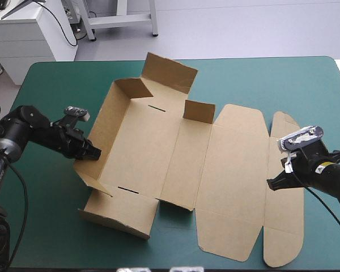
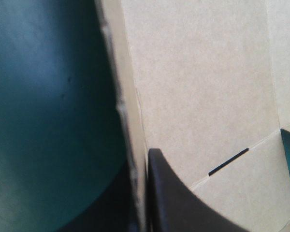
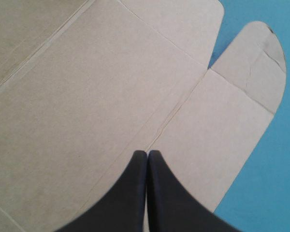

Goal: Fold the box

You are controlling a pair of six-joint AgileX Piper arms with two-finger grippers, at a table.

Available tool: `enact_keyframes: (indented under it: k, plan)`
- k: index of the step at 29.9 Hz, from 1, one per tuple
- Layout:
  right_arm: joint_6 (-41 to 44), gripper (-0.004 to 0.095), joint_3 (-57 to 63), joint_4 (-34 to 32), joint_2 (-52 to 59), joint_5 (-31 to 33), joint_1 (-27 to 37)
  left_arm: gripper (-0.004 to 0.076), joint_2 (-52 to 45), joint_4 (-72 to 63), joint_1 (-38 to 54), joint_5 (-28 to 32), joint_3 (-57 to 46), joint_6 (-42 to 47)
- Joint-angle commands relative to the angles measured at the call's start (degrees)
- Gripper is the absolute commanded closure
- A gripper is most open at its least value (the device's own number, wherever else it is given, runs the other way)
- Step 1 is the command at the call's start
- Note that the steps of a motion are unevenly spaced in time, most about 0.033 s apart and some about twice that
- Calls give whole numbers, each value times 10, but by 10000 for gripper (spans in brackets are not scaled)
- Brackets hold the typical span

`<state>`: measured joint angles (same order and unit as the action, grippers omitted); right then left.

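The brown box is laid across the middle of the teal-green cover, its long axis set left to right, with raised walls at the left and the lid flat at the right. Bare cover is left along the far and right edges. The left wall is pinched by the left gripper; the right gripper is clenched, empty, over the lid's end flap.

Bright, even light from overhead falls on the teal-green worktop. The box throws only soft, short shadows inside its raised walls and under its near edge. In the left wrist view the worktop darkens into shadow toward the left gripper, and the wall's edge there is blurred. In the right wrist view the board is evenly bright.
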<state>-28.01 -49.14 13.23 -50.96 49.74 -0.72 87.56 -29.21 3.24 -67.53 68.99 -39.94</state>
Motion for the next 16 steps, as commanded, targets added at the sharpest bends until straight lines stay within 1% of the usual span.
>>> enact_keyframes:
  k: [1,6,11,16]
  plan:
    - [-8,929,-16,9,6,-34,4,731,-20,35,-47,12,87,20]
    - [-4,929,-16,9,6,-49,4,731,-13,98,-115,46,186,24]
    - [10,929,-16,10,6,-73,4,731,-4,181,-188,81,244,20]
    - [4,929,-16,9,6,-83,4,731,2,314,-274,164,246,18]
